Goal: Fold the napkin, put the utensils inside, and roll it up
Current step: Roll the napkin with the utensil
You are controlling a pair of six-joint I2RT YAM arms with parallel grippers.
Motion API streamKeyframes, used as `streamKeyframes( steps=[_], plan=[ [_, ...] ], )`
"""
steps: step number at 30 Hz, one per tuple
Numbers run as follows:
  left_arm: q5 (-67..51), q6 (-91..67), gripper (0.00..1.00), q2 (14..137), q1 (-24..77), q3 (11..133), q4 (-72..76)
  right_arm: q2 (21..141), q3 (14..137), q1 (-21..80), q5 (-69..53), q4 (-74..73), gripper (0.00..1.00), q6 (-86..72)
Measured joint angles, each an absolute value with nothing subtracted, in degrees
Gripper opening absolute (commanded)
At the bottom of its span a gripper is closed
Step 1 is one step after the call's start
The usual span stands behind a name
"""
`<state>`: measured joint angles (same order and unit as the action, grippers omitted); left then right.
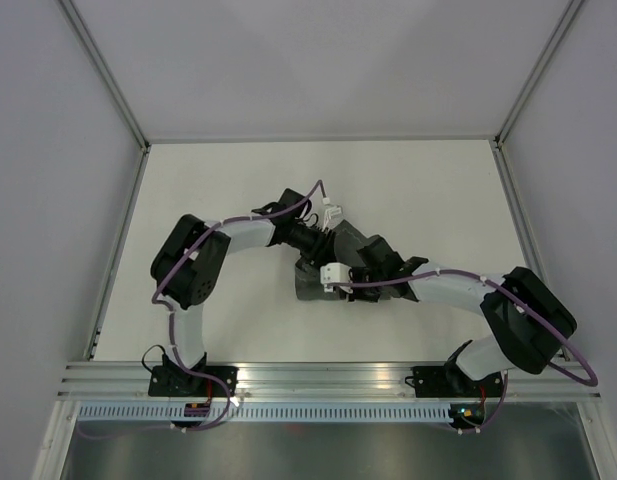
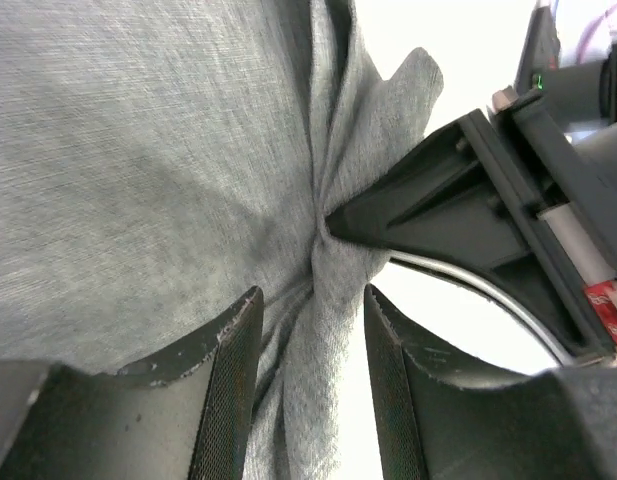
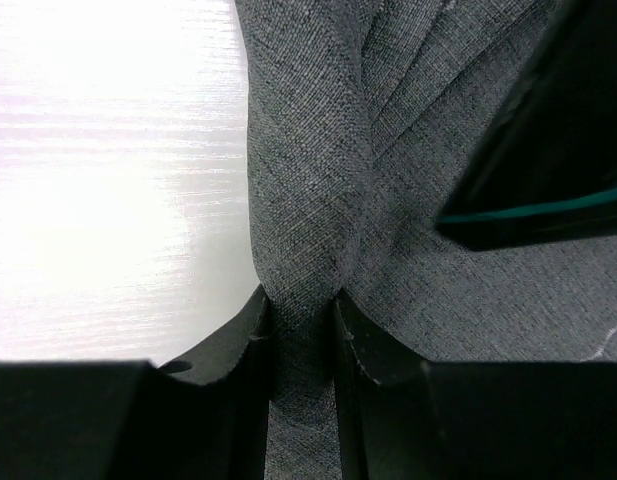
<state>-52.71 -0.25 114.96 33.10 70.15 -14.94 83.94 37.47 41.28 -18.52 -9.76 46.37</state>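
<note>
Dead centre of the top view, the napkin (image 1: 313, 283) sits bunched on the table (image 1: 218, 180), the right gripper (image 3: 300, 310) pinching a ridge of it, the left gripper (image 2: 310, 305) parted around loose cloth.

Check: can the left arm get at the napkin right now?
Likely yes: the left gripper sits open astride a raised fold of the napkin. The right gripper pinches that fold just ahead, crowding but not blocking.

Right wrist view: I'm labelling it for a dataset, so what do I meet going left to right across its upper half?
White table → bunched fold of the napkin → left hand's finger.
</note>
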Motion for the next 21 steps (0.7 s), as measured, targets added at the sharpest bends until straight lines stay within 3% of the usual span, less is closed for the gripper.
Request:
streamKeyframes(
  steps=[6,13,21],
  plan=[
    [-41.25,-8.67,0.5,103.46,29.98,60.07,-1.54,88.03,42.57,36.49,-25.63,-15.97,0.09,46.57],
    [-18.72,-16.58,0.54,87.99,27.9,47.16,14.61,97.71,53.32,28.49,-37.17,-29.12,0.08,48.75],
    [-5.74,-9.28,0.59,81.89,33.15,38.76,26.72,111.92,67.7,21.98,-48.07,-48.21,0.09,54.81]
  ],
)
